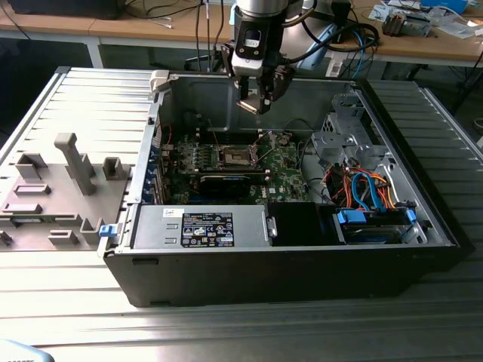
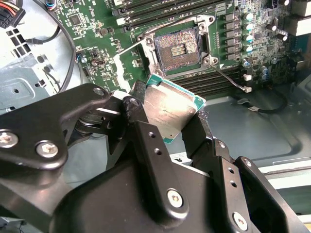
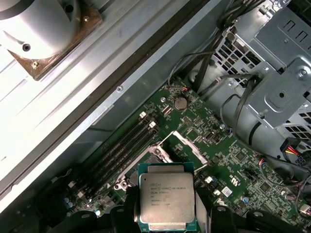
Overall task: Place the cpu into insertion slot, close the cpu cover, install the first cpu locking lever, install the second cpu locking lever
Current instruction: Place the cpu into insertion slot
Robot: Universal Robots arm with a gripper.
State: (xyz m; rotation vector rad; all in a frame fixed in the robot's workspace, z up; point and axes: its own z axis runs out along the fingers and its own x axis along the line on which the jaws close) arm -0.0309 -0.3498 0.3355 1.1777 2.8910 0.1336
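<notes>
My gripper [image 1: 253,104] hangs above the open computer case, shut on the cpu [image 1: 247,105] by two opposite edges. The cpu's silvery metal top [image 3: 166,201] with its green border faces the first wrist camera, with black fingers [image 3: 216,219] on either side. In the second wrist view the cpu [image 2: 170,109] is tilted between the fingers [image 2: 138,114]. Below it, on the green motherboard [image 1: 283,162], lies the insertion slot [image 2: 177,48], a dark square with a silver rim and nothing in it [image 1: 235,157]. The cpu cover [image 3: 190,145] stands raised beside the socket.
The black case [image 1: 302,264] lies open on a ribbed metal table. A power supply [image 1: 200,226] sits along its near side, with a drive cage [image 1: 351,136] and coloured cables [image 1: 362,188] toward the exterior view's right. A grey parts fixture [image 1: 53,188] lies at the exterior view's left.
</notes>
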